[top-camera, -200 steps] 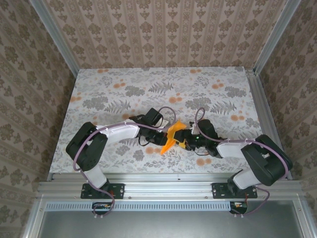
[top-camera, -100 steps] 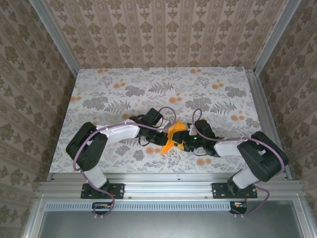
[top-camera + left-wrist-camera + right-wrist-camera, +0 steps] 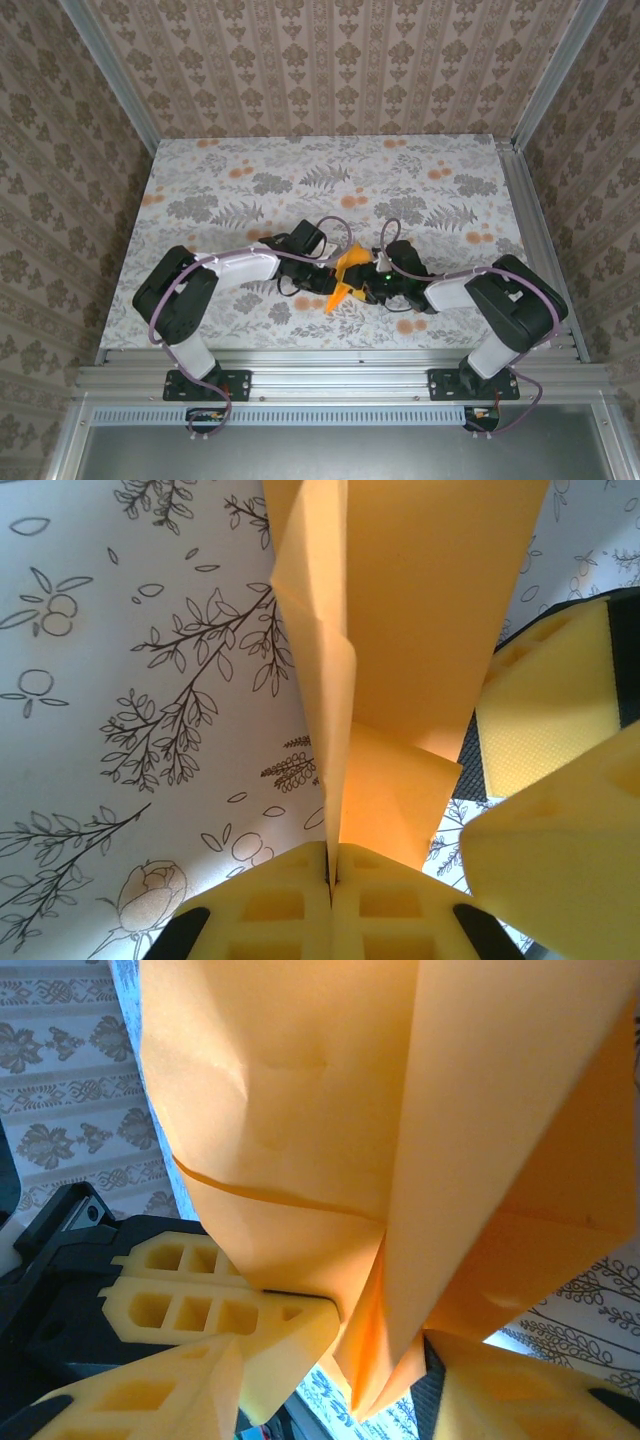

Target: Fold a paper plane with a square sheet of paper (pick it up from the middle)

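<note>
The folded paper (image 3: 344, 277) is lying between both grippers near the table's (image 3: 200, 190) front, its long axis slanting, tip pointing near-left. The left gripper (image 3: 330, 865) is pinching its crease tight. The right gripper (image 3: 365, 1380) is straddling it half open, having slid closer in.

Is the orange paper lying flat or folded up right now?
Folded. The orange paper rises in creased, overlapping layers, its lower edge pinched in the shut left gripper, above the table.
</note>
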Motion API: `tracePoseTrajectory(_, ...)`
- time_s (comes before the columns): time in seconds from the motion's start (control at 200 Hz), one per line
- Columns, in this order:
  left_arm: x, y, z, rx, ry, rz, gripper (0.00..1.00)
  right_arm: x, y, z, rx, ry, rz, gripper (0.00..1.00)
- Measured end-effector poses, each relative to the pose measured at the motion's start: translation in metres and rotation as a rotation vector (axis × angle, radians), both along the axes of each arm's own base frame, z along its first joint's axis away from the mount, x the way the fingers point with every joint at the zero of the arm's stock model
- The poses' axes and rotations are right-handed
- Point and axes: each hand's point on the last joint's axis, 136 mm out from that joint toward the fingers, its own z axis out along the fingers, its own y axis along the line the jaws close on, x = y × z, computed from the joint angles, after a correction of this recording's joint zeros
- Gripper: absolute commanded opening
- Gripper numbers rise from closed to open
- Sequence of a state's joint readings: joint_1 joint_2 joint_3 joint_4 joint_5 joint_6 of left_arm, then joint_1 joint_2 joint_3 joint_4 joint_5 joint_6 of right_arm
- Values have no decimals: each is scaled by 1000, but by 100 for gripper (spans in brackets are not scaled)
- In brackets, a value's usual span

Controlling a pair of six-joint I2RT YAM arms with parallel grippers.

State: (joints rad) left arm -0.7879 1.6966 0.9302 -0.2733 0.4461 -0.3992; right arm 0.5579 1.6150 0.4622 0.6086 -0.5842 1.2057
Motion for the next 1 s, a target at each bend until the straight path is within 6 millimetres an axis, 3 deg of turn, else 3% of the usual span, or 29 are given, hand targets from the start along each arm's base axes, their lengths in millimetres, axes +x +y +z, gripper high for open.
tracePoseTrajectory(0.38, 1, -2, 4, -116, 66, 69, 4, -2, 4, -9, -6, 17, 10, 35)
tracePoseTrajectory(0.665, 3, -5, 12, -184, 92, 93, 6, -2, 5, -8, -4, 13, 12, 18)
tracePoseTrajectory(1.0, 6, -5, 20, -209, 90, 101, 30, -2, 3, -7, -66, -8, 46, 6)
